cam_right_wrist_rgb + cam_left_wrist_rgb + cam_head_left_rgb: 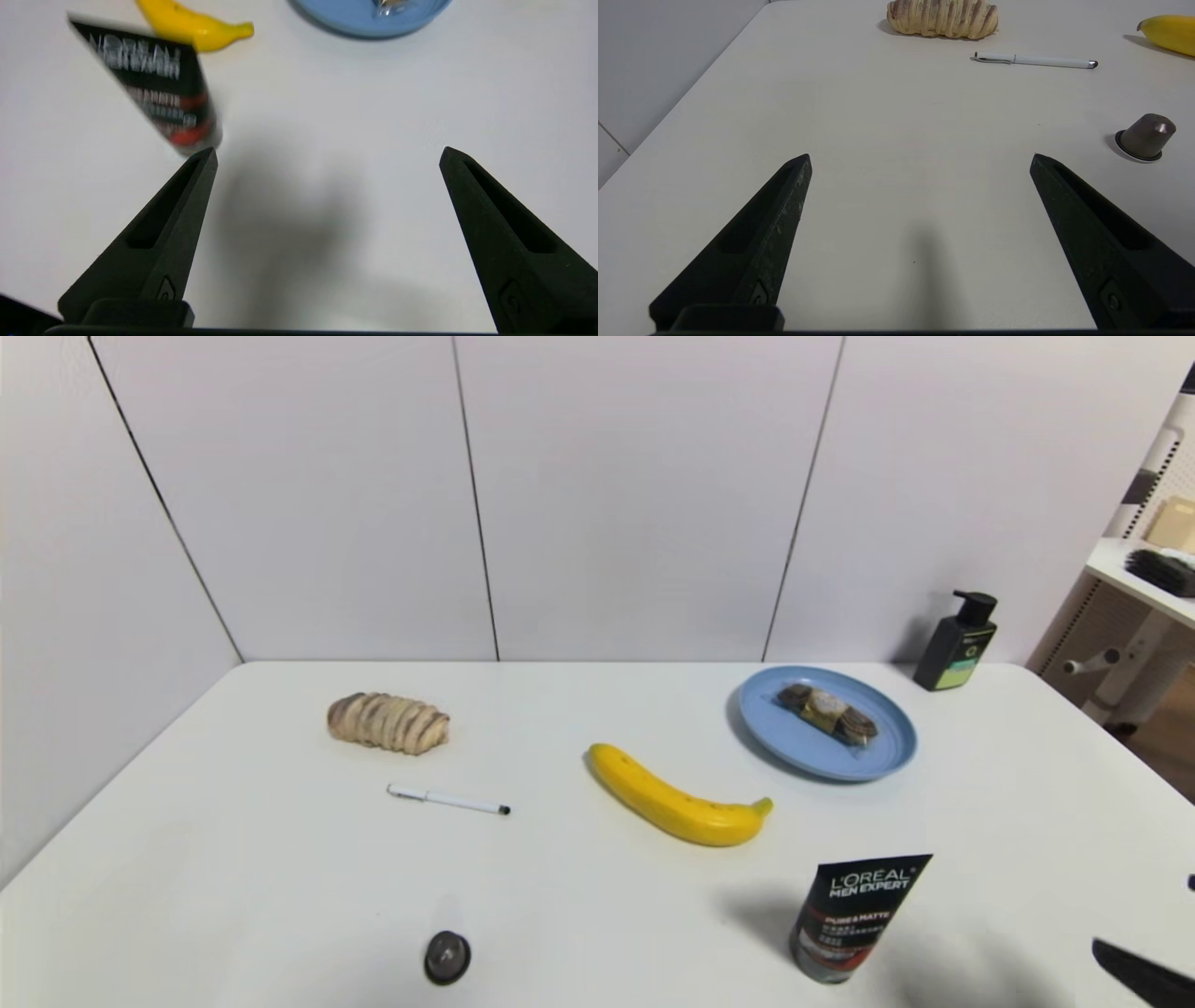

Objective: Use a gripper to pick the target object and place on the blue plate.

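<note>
— Where do we find the cookie packet against our right pincer?

— Well apart. The packet lies inside the blue plate at the far right of the surface, while our right pincer hangs low at the near right edge, its two dark fingers spread wide with nothing between them. In the head view only a black sliver of it shows at the bottom right corner.

— And what holds what?

— The plate holds the packet alone. The pump bottle stands just behind the plate; the banana lies near its left side, not touching.

— What do our wrist views add?

— The right one shows the black tube blurred and close to one finger, the banana's tip, and only the plate's near rim with a scrap of packet. The left one shows our left pincer wide open and empty over bare surface, with the bread loaf, the white pen and a small capsule ahead; the plate is outside that view.
</note>
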